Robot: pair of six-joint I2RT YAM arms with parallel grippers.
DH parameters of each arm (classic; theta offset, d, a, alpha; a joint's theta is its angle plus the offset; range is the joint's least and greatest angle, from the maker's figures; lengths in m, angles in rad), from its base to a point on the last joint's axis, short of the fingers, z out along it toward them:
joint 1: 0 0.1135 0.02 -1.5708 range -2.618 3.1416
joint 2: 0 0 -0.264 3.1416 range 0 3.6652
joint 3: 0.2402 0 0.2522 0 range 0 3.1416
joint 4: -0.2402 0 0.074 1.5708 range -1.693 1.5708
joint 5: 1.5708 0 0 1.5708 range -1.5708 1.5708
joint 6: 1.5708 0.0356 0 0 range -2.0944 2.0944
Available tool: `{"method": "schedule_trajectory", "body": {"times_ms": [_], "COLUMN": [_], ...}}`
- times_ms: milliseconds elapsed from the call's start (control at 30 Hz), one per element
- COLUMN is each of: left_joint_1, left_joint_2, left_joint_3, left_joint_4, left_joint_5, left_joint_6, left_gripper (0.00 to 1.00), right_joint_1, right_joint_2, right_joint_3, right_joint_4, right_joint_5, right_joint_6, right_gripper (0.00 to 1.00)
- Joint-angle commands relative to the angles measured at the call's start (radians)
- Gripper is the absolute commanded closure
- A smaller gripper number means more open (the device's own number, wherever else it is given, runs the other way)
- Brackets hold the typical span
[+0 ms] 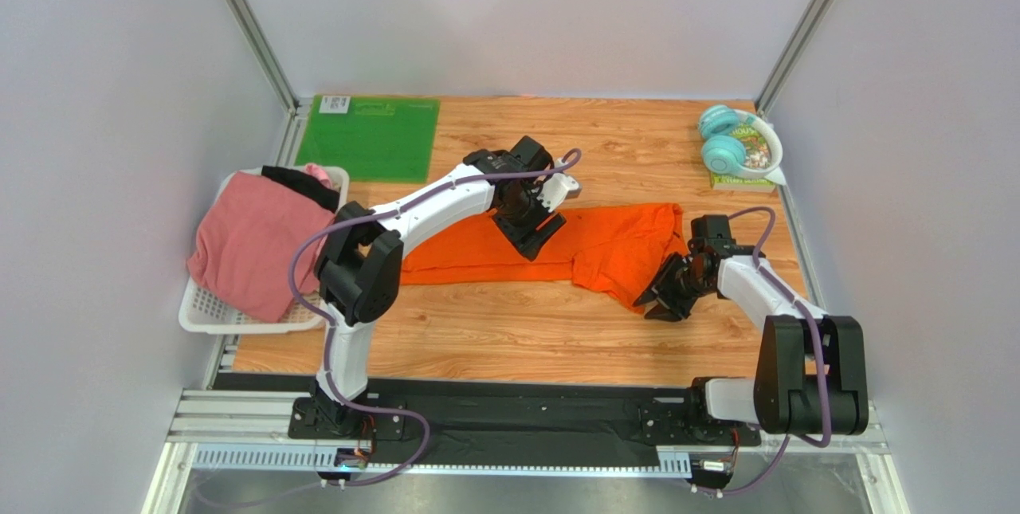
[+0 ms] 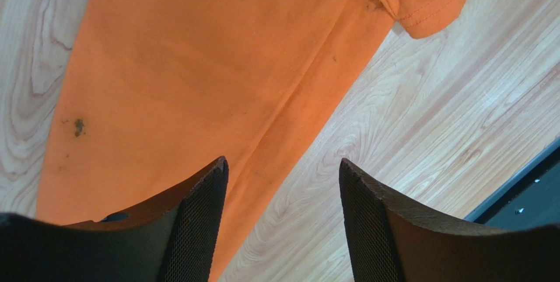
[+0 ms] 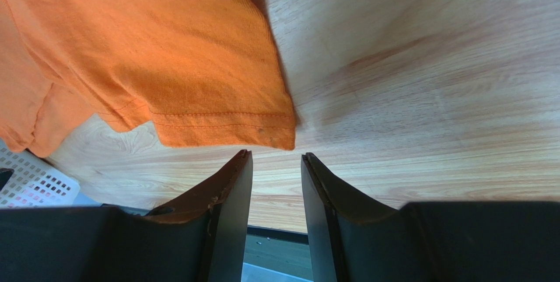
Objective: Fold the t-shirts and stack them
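Note:
The bright orange t-shirt [image 1: 599, 245] lies folded into a long strip across the middle of the wooden table; it also shows in the left wrist view [image 2: 197, 79] and the right wrist view [image 3: 151, 52]. My left gripper [image 1: 530, 236] hovers over the strip's middle, open and empty [image 2: 282, 170], its jaws astride the shirt's near edge. My right gripper [image 1: 666, 295] is just off the shirt's right near corner, jaws a little apart and empty [image 3: 276, 157]. A dusty pink t-shirt [image 1: 252, 239] and a black one [image 1: 299, 188] lie in the white basket [image 1: 204, 311] at the left.
A flat green mat [image 1: 369, 138] lies at the back left. Teal headphones [image 1: 724, 141] sit on a small book at the back right. A black rail runs along the table's near edge [image 1: 527, 407].

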Motion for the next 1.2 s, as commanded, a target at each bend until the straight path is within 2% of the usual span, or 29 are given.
{"method": "schedule_trajectory", "body": {"times_ms": [0,267,533,733,967,1167], "left_joint_1": [-0.014,-0.014,-0.011,0.030,0.102,0.112], "left_joint_2": [0.012,-0.047,-0.116,-0.120,-0.120,-0.136], "left_joint_3": [0.063,0.037,-0.031,-0.069,-0.077,-0.107], "left_joint_4": [0.010,-0.001,0.005,0.027,0.025,0.037], "left_joint_5": [0.010,-0.013,-0.045,-0.035,-0.018,-0.030], "left_joint_6": [-0.029,-0.014,0.019,0.011,0.017,0.026], "left_gripper": [0.30,0.30,0.30,0.30,0.30,0.30], "right_joint_1": [0.003,0.003,0.003,0.003,0.003,0.003], "right_joint_2": [0.009,0.037,0.089,0.083,0.070,0.040], "right_joint_3": [-0.002,-0.039,-0.008,0.013,0.016,0.024], "right_joint_4": [0.027,0.062,0.087,0.072,0.063,0.040], "right_joint_5": [0.039,0.057,0.048,0.063,0.074,0.072], "right_joint_6": [0.010,0.010,0.001,-0.005,-0.013,-0.014], "right_gripper": [0.61,0.65,0.69,0.72,0.86,0.96]}}
